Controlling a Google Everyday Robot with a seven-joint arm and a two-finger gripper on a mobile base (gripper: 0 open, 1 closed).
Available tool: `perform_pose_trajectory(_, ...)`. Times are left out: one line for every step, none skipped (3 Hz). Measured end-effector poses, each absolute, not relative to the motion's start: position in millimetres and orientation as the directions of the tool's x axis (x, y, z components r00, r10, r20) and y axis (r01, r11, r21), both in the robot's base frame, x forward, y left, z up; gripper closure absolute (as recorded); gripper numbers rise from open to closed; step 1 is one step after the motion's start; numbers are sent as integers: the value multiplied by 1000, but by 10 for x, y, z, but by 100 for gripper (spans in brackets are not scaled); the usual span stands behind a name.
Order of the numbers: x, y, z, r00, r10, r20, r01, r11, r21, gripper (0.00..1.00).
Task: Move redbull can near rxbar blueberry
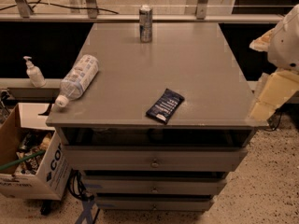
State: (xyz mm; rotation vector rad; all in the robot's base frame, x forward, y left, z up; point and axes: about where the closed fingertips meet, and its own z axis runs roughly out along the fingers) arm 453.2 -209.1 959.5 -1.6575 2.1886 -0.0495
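The redbull can (145, 24) stands upright at the far edge of the grey table top (196, 69), near its middle. The rxbar blueberry (165, 106) lies flat near the front edge, a dark navy wrapper turned at an angle, with its pale end toward the front. The two are far apart, with bare table between them. My gripper (270, 97) shows as pale blocky parts at the right edge of the view, beside the table's front right corner, well away from both the can and the bar. It holds nothing that I can see.
A clear plastic water bottle (77, 79) lies on its side at the table's left edge. The table has drawers (154, 160) below. A hand pump bottle (33, 73) stands on a ledge at left. A cardboard box (32, 167) sits on the floor at lower left.
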Motion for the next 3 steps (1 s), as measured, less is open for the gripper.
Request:
perform_pose_trajectory(4869,-1907,9298,-211,-902,-378,-907,325,-270,0)
perform_pose_trajectory(5278,-1783,9097,-197,-843,-500,-890,368,-269,0)
perform_pose_trajectory(5729,-1653,9014,-178,-749,-638,-871,421,-251,0)
